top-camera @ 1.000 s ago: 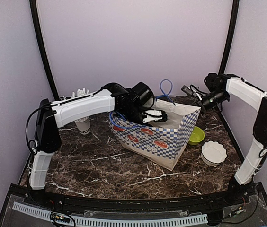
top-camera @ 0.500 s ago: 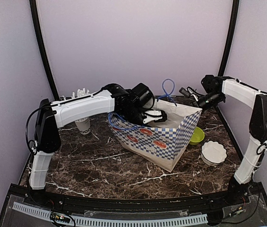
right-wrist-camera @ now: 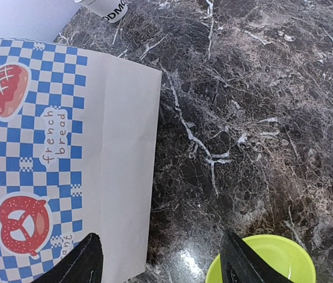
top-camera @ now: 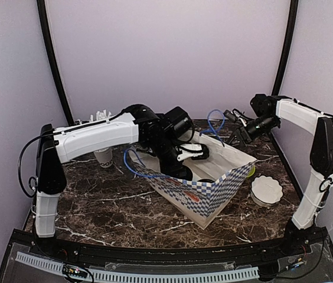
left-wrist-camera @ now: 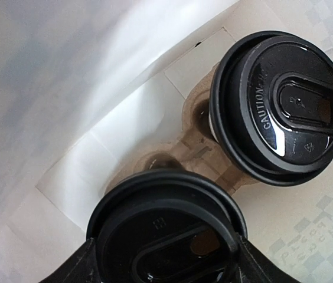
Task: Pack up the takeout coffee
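dark veined marble makes up the table [top-camera: 125, 206]. at its far left stands a white paper cup full of straws [top-camera: 103, 156], partly hidden behind the left arm. that arm reaches across and down into the mouth of a blue-and-white checked paper bag [top-camera: 214, 191] printed with pretzels and bread. inside the bag, the wrist view shows the left gripper [left-wrist-camera: 165, 262] open, with a dark finger on each side of the near cup's black lid, not yet closed on it. the far cup [left-wrist-camera: 281, 106], its lid marked "caution", sits in a brown pulp carrier [left-wrist-camera: 199, 144] on the bag's white floor, just beside the near one. to the right, the right gripper [right-wrist-camera: 162, 247] hangs by the bag's far corner, jaws wide apart with nothing between them, over bare marble between the bag's side and a lime-green bowl [right-wrist-camera: 267, 259]. nearer the right arm's base lies a white fluted dish [top-camera: 267, 190].
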`<act>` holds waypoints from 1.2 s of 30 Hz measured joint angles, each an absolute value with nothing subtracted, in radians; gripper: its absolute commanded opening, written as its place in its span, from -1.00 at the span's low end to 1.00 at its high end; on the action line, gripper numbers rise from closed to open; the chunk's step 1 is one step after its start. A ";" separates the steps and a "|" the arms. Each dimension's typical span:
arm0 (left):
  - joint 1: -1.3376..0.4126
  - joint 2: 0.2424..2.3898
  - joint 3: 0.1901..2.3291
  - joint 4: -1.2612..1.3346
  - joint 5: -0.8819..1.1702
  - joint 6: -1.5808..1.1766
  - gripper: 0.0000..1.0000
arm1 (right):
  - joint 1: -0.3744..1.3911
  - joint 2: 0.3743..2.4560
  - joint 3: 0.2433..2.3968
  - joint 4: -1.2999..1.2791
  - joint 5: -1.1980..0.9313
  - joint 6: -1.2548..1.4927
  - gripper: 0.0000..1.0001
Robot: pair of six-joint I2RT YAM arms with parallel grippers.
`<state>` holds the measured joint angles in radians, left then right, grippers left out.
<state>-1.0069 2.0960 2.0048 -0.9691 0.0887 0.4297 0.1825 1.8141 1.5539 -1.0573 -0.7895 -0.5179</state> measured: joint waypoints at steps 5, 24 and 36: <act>-1.011 2.077 2.066 -0.979 0.091 0.418 0.96 | 0.183 1.814 1.555 -1.069 -0.790 -0.518 0.39; -1.071 1.865 2.147 -0.958 0.039 0.416 0.95 | 0.183 1.813 1.679 -1.180 -0.801 -0.538 0.39; -0.963 1.519 2.063 -0.772 -0.279 0.285 0.63 | 0.210 1.655 1.817 -1.151 -0.924 -0.548 0.43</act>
